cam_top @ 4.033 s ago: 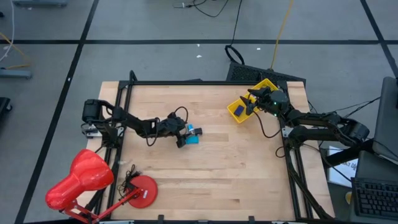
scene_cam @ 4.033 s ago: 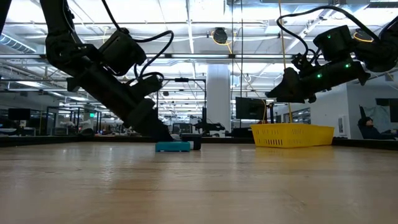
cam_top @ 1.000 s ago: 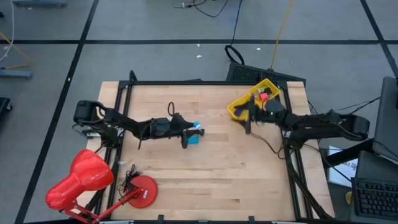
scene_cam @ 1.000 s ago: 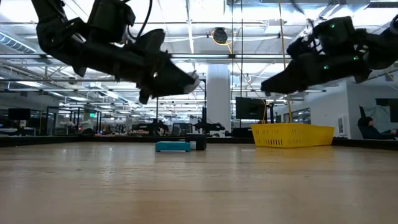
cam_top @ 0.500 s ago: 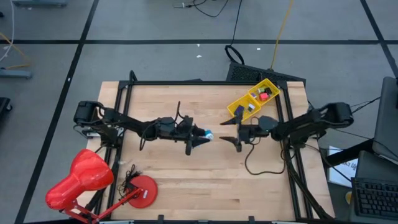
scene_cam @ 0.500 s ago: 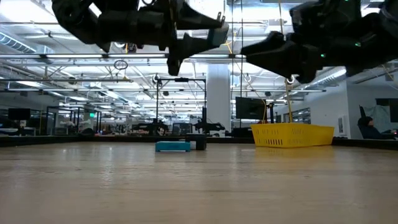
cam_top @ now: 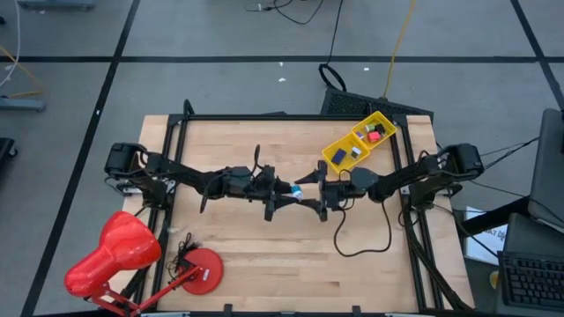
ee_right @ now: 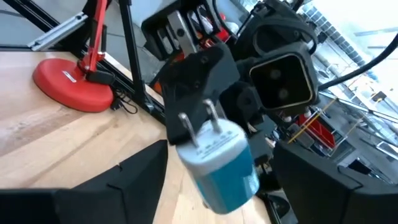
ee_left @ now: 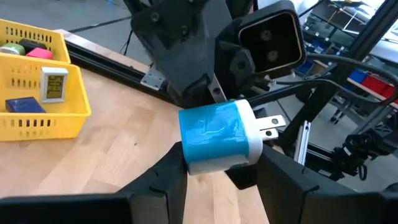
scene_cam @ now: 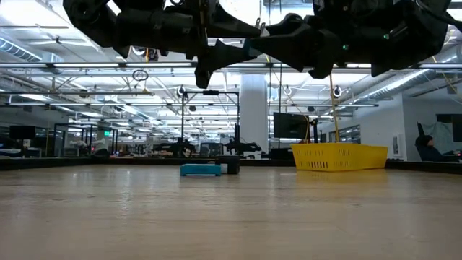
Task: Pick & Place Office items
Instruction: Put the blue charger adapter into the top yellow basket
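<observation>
A blue and white plug (ee_left: 217, 134) with two metal prongs hangs in the air over the table's middle, with my left gripper (cam_top: 286, 191) shut on it. My right gripper (cam_top: 315, 192) faces it from the table's right, open. In the right wrist view its two fingers stand on either side of the plug (ee_right: 217, 158) with a gap on both sides. A teal piece (scene_cam: 200, 170) and a small black piece (scene_cam: 231, 166) lie on the table. The yellow tray (cam_top: 340, 160) at the far right holds blue, white and pink pieces. My left gripper pinches the plug between its two fingers, one on the blue end (ee_left: 189, 155), the other at the white pronged end (ee_left: 252, 149). The fingers reach in level from the table's left. The plug is lifted clear, its prongs (ee_left: 272, 127) sticking out sideways.
A big red desk lamp (cam_top: 115, 255) stands at the near left corner, its round base (ee_right: 71, 81) on the table. A black frame rail runs along the table's edges. Bare wood lies near the front edge and at the far left.
My left gripper has risen with the plug and carried it a little toward the table's right. My right gripper has swung from beside the yellow tray toward the table's middle, rolling as it came, and now stands around the plug.
</observation>
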You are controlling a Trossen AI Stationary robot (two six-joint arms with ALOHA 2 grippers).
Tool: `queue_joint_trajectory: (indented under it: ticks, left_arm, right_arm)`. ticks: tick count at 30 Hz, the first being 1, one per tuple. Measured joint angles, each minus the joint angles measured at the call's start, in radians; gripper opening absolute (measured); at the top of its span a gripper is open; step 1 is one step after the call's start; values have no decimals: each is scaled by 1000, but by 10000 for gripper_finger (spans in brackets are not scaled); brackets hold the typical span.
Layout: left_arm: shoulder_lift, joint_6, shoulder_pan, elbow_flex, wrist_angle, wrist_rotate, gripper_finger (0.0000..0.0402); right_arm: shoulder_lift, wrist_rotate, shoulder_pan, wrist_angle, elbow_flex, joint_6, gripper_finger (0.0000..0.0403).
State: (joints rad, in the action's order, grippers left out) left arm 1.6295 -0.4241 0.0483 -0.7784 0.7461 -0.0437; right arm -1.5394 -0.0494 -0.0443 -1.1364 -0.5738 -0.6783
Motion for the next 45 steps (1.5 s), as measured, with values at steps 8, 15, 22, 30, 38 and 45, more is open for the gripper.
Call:
queue_joint_trajectory:
  ticks: [8, 15, 22, 30, 38, 45]
  left_arm:
    - [1, -4, 0, 0, 0, 0, 155]
    - [1, -42, 2, 1, -3, -14, 155]
    - [-17, -15, -22, 2, 1, -47, 222]
    - [-169, -20, -124, -1, -213, -251, 289]
    - [-191, 31, -130, 0, -299, -232, 317]
    - [-182, 29, -113, 0, -303, -183, 323]
  right_arm:
    - [0, -5, -5, 34, -2, -15, 199]
    - [1, 3, -28, 47, -2, -73, 144]
    - [1, 59, -30, 52, -2, 43, 122]
    - [11, 130, -14, 130, 1, 122, 122]
    - [111, 348, 29, 300, 0, 173, 122]
    - [303, 420, 215, 691, 1, 364, 122]
